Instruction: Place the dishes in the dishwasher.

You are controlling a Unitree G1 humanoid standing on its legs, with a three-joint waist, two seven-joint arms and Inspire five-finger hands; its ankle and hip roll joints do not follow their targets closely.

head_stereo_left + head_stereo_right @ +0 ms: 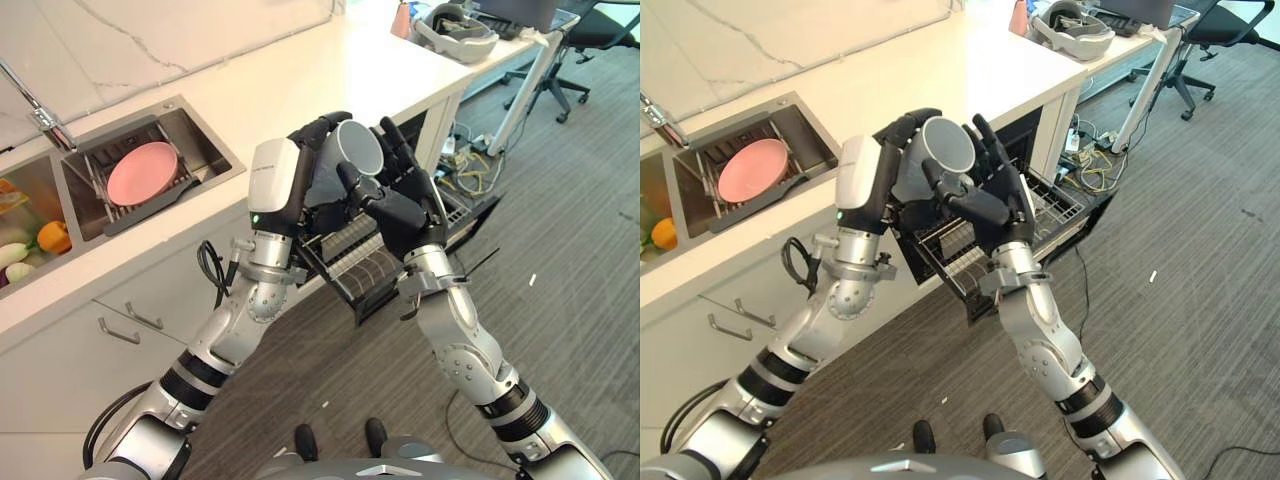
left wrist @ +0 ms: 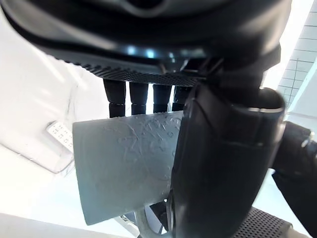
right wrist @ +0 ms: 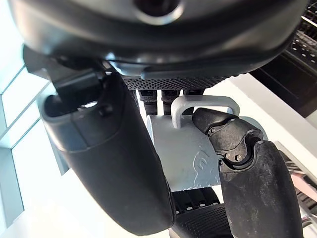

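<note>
We've got the mug (image 1: 352, 160) up in the air above the open dishwasher rack (image 1: 960, 250), left hand (image 1: 300, 170) fingers wrapped around it, right hand (image 1: 405, 195) fingers spread open beside it. Sloppy handover and it drops onto the rack.

Head views bright, even overhead light; worktop (image 1: 330, 70) near blown out white toward 12 o'clock. Soft shadows only. Wrist views strongly backlit: background clipped white, each hand's bulk close and dark, soft focus. Grey mug (image 2: 124, 163) texture still readable.
</note>
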